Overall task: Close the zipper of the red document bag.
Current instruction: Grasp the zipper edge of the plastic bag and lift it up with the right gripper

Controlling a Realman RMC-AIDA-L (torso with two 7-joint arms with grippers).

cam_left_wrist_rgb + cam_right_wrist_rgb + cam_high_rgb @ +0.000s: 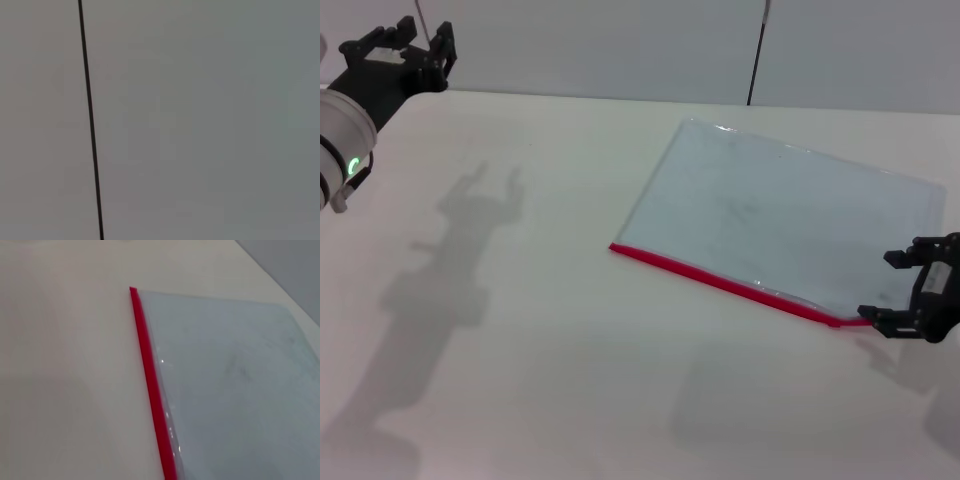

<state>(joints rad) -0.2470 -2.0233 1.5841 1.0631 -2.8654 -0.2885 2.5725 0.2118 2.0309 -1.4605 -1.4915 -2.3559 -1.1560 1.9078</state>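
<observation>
Red zipper (740,285) ends beside my right gripper (910,292), fingers spread wide; I should pinch squarely and pull straight along the red document bag (790,215). Left gripper (410,45) waits far left, open.

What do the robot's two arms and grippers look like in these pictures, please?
The left arm is a pale grey-white cylinder with a small green indicator light and a black wrist section, ending in a black, angular left gripper with boxy prongs. Of the right arm only the black right gripper shows, blocky, with short jaws. No cables are visible.
</observation>
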